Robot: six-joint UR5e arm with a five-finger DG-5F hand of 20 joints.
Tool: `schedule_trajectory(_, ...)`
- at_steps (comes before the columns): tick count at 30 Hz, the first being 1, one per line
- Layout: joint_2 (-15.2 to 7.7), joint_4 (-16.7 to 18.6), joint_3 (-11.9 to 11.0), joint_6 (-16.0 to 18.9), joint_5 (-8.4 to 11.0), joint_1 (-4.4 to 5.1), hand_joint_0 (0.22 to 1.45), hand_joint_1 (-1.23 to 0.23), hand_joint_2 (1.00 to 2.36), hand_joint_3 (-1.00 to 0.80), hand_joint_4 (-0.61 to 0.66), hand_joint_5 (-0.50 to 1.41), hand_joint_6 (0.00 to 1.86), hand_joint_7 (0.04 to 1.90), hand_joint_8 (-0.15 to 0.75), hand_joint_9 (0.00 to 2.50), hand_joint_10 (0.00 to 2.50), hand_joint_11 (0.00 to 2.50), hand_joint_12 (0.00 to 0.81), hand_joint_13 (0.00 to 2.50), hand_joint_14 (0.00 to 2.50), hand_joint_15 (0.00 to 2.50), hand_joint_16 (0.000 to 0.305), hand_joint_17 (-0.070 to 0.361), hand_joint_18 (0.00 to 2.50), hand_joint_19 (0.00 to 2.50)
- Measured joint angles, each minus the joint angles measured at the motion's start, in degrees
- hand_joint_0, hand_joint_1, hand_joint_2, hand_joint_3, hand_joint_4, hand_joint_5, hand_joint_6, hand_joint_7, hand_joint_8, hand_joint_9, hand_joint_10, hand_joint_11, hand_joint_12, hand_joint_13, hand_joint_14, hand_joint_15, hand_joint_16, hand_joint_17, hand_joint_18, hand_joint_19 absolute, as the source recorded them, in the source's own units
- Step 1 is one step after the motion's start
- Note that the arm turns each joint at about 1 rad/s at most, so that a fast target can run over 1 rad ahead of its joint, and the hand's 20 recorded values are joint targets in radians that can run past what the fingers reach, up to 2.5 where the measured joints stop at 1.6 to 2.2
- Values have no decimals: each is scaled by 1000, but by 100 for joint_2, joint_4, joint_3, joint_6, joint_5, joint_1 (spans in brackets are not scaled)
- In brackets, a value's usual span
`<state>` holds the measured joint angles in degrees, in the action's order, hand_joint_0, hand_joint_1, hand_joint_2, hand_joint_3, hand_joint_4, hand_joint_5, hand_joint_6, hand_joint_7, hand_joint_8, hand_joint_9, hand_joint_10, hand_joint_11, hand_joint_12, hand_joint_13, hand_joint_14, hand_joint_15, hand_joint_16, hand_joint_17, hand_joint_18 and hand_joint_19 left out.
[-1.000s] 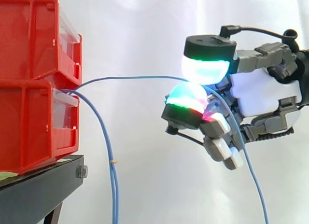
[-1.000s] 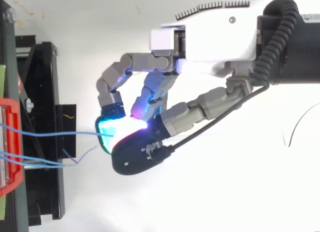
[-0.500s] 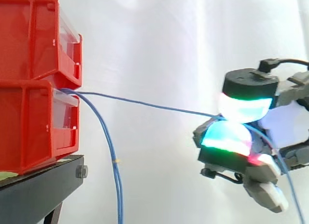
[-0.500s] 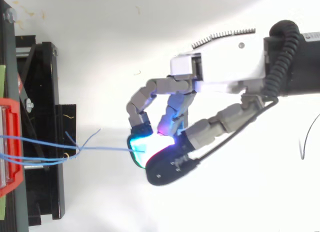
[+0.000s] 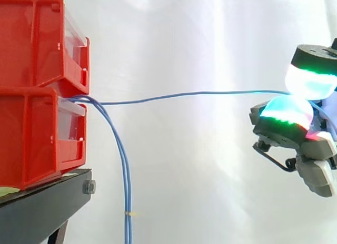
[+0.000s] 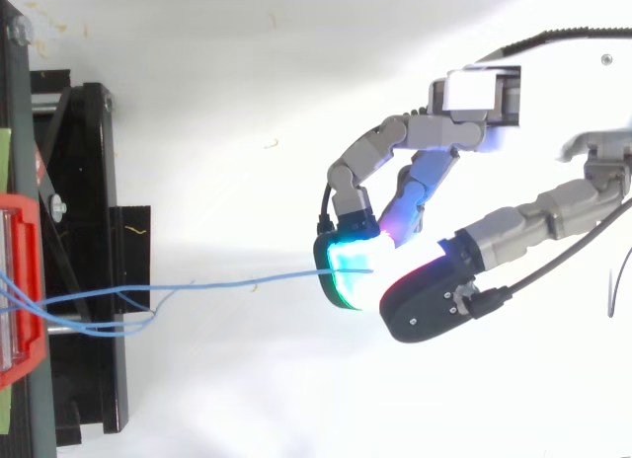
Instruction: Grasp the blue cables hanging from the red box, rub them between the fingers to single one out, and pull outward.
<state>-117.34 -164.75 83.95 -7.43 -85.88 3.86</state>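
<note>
One cable singled out: the hand is pinching a single blue cable between its glowing pads, which are pressing together on it. The other fingers are curling underneath and seem to be holding nothing.
Pull under way: that cable is running almost level from the pinch back to the lower red box with only a slight sag, so it is looking nearly taut but not yet drawn free.
Left to do: by my reading, the grasping and separating are done, and the outward pull is what is left to finish.
Rest of the bundle: the other blue cables are hanging from the same box mouth, just beside the black stand and well apart from the hand.
In the way: nothing is standing between hand and box. The likely snag is at the box front, where the strands are crossing when seen from above.
Behind: a second red bin is sitting on top of the box, and a white curtain is hanging at the back.
</note>
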Motion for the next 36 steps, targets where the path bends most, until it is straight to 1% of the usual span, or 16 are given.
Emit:
schedule_trajectory(3, 10, 155, 16, 10, 81, 5, 599, -743, 1018, -48, 132, -132, 867, 1210, 285, 1018, 9, 761, 387, 958, 16, 629, 49, 109, 864, 713)
schedule_trajectory(6, 9, 329, 15, 2, 241, 18, 599, -743, 1018, -43, 133, -132, 868, 1209, 286, 1021, 11, 762, 390, 957, 17, 630, 49, 110, 860, 704)
schedule_trajectory(8, 9, 435, 14, -14, 382, 31, 600, -743, 1018, -47, 130, -131, 869, 1201, 285, 1020, 12, 760, 392, 959, 16, 627, 49, 110, 859, 705)
schedule_trajectory(10, 9, 505, 14, -28, 508, 38, 600, -743, 1017, -44, 132, -131, 868, 1205, 285, 1021, 11, 750, 395, 958, 16, 631, 49, 111, 863, 702)
schedule_trajectory(13, 9, 539, 13, -38, 591, 41, 599, -743, 1018, -41, 129, -131, 869, 1204, 287, 1021, 11, 760, 393, 959, 18, 616, 49, 110, 866, 701)
schedule_trajectory(17, 9, 547, 12, -45, 624, 43, 600, -744, 1017, -41, 128, -130, 868, 1211, 285, 1020, 9, 770, 392, 958, 17, 625, 49, 111, 863, 705)
schedule_trajectory(36, 9, 549, 16, -48, 625, 38, 602, -746, 1018, -29, 134, -126, 867, 1223, 287, 1018, 12, 759, 391, 952, 18, 623, 49, 111, 869, 701)
